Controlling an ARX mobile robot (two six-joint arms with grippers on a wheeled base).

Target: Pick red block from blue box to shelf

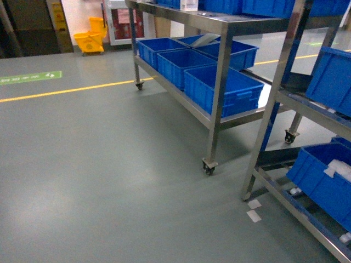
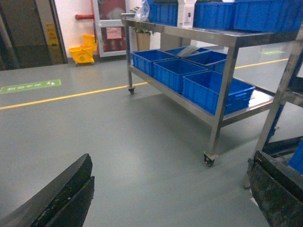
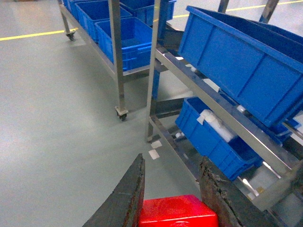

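Red block (image 3: 177, 212): glossy red, clamped between two dark fingers, above the floor.
Shelf (image 3: 226, 124): shiny steel rack, just right of block, tiers carrying blue crates.
Blue box: on the steel rack.

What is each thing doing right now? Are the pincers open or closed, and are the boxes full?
Right pincer: shut on the red block.
Red block: held between the fingers, above the floor.
Left pincer: open, holding nothing.
Shelf: standing on wheels, loaded with crates.
Dark blue crates: upright on the tiers, the nearest looks empty.
Low crate: holds something white.
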